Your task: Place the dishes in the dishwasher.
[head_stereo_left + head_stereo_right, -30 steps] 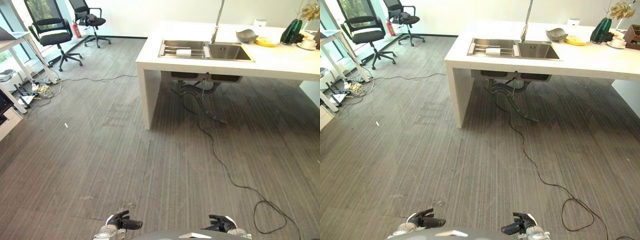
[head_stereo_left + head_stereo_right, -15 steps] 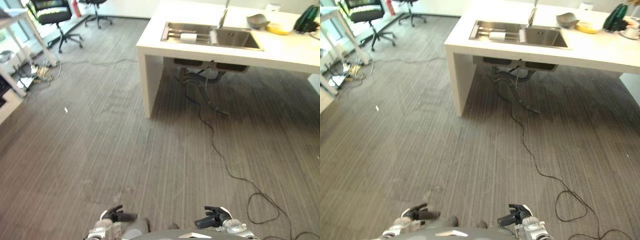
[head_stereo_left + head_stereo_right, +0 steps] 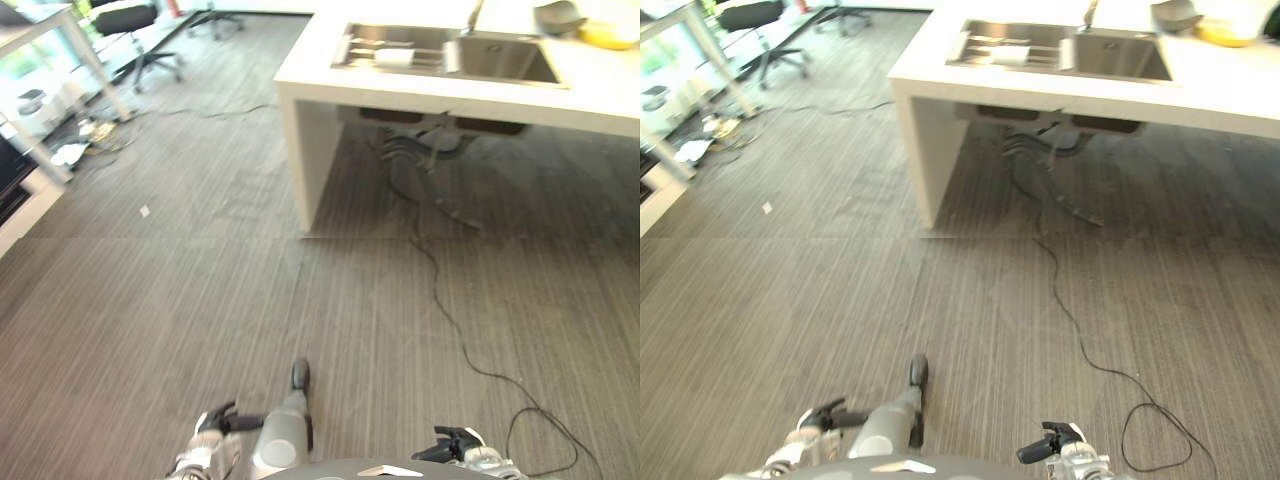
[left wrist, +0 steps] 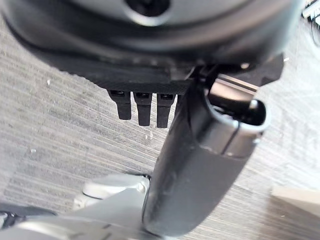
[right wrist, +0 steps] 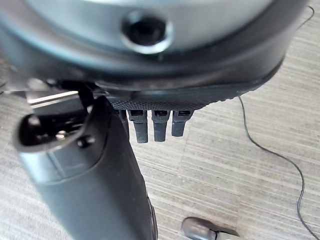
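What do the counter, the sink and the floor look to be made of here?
Counter: a smooth white slab with a thick edge, probably solid surface or laminate; it reflects light evenly. Sink: brushed metal, likely stainless steel, grey with a dull sheen. Floor: grey with fine stripes, matte; carpet tile or textured vinyl, hard to tell which.

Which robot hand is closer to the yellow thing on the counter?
The right hand. The yellow thing lies at the counter's far right end, and the right hand is low on that side. The left hand is low on the opposite side, farther off.
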